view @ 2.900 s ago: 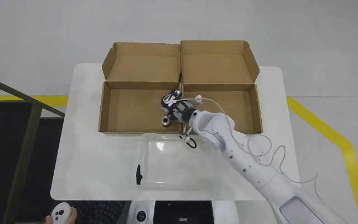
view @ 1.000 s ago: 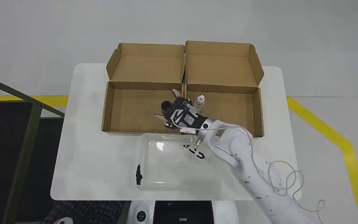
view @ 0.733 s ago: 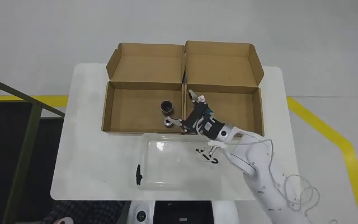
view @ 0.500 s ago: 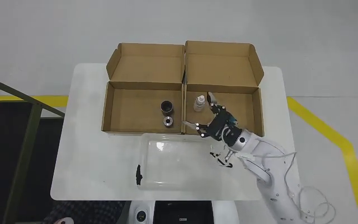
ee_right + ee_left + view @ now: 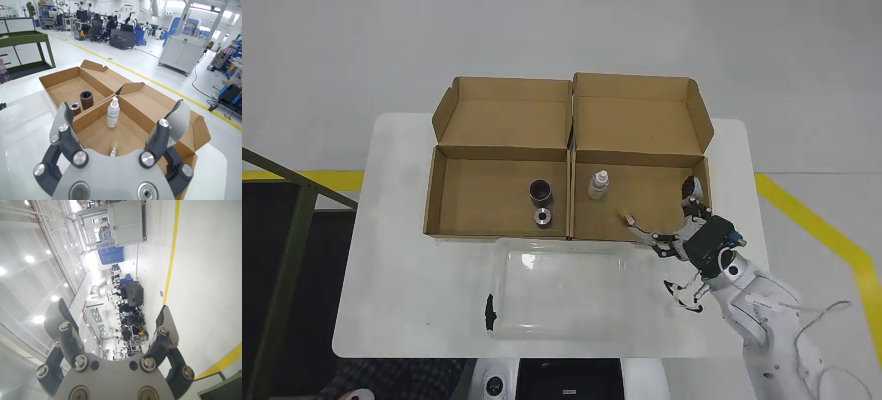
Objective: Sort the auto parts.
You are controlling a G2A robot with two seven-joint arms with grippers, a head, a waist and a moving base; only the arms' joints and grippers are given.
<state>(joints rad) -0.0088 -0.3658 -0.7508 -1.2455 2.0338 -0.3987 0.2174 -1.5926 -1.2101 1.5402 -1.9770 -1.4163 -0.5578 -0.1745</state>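
At the near edge of the white counter (image 5: 392, 250) sits the clear plastic tray (image 5: 562, 290). It is empty; on its left rim is a small black elongated latch, with its long axis running roughly near-to-far. Your right pincer (image 5: 658, 203) hangs just beyond the tray's right end, above the near right corner of the right-hand brown cardboard box (image 5: 642, 175). Its fingers are spread wide with nothing between them, and it is aimed leftward across the boxes. The black latch therefore lies well to this pincer's left and nearer the counter's edge, almost the whole tray's length away. Your right arm is drawing back with its pincer empty. The left pincer (image 5: 113, 317) is also spread and empty but faces out into the room. On the box floor just under the right pincer lies a small pale-tipped metal pin (image 5: 113, 148). Farther in stands a white spray bottle (image 5: 113, 113), upright. In the left-hand brown cardboard box (image 5: 472, 195), a short metal bushing (image 5: 542, 215) sits just in front of a dark cylindrical sleeve (image 5: 539, 189). The open lid flaps (image 5: 507, 120) stand at the far side.
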